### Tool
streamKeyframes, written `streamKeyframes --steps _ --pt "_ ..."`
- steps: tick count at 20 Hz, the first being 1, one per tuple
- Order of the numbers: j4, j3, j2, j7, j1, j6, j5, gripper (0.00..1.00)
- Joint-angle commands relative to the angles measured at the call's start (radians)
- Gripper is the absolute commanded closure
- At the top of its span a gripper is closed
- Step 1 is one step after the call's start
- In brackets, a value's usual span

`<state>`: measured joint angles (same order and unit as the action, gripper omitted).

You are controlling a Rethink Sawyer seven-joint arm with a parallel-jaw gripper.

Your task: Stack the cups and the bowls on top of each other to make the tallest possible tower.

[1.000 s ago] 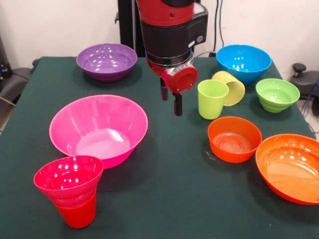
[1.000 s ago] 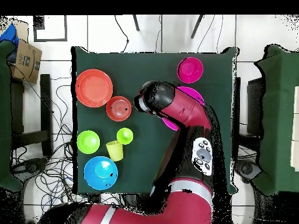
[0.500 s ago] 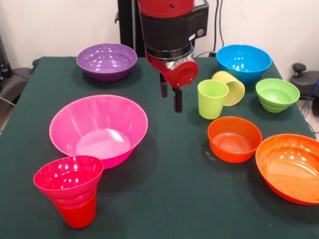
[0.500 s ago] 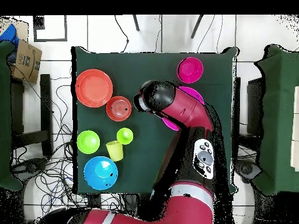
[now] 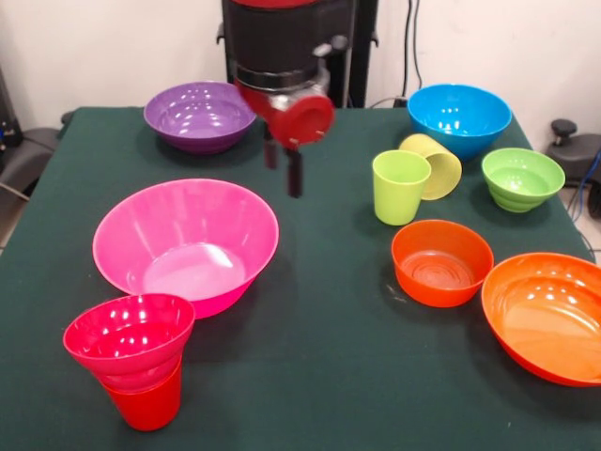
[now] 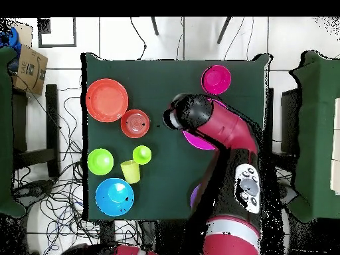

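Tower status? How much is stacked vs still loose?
Done: only the small magenta bowl sits on the red cup.
In hand: nothing; the gripper hangs empty and open beside the large pink bowl.
Left: purple bowl, blue bowl, green bowl, both orange bowls, the lime cup and the tipped yellow cup.
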<state>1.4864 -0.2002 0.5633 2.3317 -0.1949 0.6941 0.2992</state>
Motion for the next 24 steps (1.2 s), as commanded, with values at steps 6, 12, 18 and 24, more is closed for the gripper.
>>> streamKeyframes --steps 6,12,18,24 --pt "0.24 0.229 0.004 -0.275 -0.213 -0.253 -0.294 0.0" --pt "0.306 0.235 -0.012 -0.163 -0.219 -0.346 -0.411 0.0" --pt "0.301 0.163 -0.017 -0.1 -0.174 -0.353 -0.513 0.0" --pt "0.246 0.128 -0.065 -0.084 -0.133 -0.39 -0.623 0.0"
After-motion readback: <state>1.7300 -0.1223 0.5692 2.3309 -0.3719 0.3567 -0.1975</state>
